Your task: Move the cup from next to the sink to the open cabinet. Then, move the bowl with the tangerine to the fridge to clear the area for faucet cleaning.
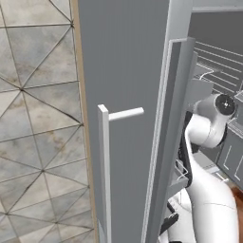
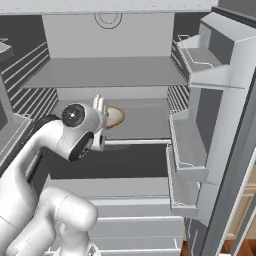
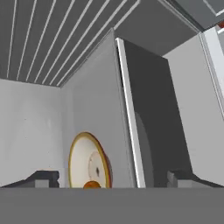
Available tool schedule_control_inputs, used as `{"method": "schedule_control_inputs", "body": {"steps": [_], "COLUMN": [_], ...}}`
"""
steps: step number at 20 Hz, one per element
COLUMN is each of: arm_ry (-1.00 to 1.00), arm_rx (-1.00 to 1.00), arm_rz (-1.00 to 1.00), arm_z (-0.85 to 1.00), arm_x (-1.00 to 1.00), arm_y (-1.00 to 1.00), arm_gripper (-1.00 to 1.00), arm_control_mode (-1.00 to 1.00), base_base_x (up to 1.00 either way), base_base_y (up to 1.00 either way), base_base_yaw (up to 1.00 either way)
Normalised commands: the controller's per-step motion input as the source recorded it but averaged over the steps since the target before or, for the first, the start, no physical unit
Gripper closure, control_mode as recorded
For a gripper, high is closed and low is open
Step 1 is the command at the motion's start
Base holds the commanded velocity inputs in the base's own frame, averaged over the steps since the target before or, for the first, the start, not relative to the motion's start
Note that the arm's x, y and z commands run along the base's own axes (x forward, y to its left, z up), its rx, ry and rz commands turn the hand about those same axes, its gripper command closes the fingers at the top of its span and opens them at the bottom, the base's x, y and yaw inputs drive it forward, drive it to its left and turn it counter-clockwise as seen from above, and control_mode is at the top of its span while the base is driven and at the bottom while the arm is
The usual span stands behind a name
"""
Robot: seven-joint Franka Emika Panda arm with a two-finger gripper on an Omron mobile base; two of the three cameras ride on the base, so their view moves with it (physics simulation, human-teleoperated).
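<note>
The bowl [image 3: 89, 161] sits on a fridge [image 2: 130, 75] shelf with the tangerine [image 3: 91, 185] inside, jaws spread apart and empty; it looks rigid, light and slippery, best pinched at its rim.

- Left base view: sits behind the arm [image 1: 209, 199] on its left, very near the open fridge door [image 1: 128, 95], looking forward along the door's outer face and bar handle [image 1: 104, 171]. Tiled wall [image 1: 38, 118] on the left; a narrow strip of wire shelves [image 1: 220, 59] shows past the door edge.
- Right base view: behind the arm [image 2: 45, 165] on its right, facing straight into the open fridge [image 2: 115, 75], slightly downward, near. Door racks [image 2: 192, 145] on the right.
- Hand view: inside the fridge, rolled sideways, very close to a shelf edge [image 3: 129, 113], the bowl [image 3: 89, 162] and the tangerine [image 3: 92, 185].
- Shared: both base views take in the arm and fridge interior; the bowl [image 2: 114, 117] also shows in the right base view.
</note>
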Motion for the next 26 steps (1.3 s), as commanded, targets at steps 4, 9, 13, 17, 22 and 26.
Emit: {"method": "schedule_control_inputs", "body": {"steps": [4,9,13,17,22,26], "arm_ry": [0.47,0.16,-0.15,-0.09,0.00,0.00], "arm_rx": [0.06,0.05,0.00,0.00,0.00,0.00], "arm_rz": [-0.08,-0.02,0.00,-0.01,0.00,0.00], "arm_z": [1.00,0.41,-0.13,-0.24,0.00,0.00], "arm_x": [-0.98,-1.00,-1.00,-0.50,0.00,0.00], "arm_y": [-0.13,-0.14,0.00,0.00,0.00,0.00], "arm_gripper": [-1.00,-1.00,-1.00,-1.00,-1.00,-1.00], "arm_control_mode": [-1.00,-1.00,-1.00,1.00,1.00,1.00], "base_base_x": [0.00,0.00,0.00,-0.50,-1.00,-1.00], "base_base_y": [0.00,0.00,0.00,0.00,0.05,0.24], "base_base_yaw": [0.00,0.00,0.00,-0.02,-0.12,-0.40]}}
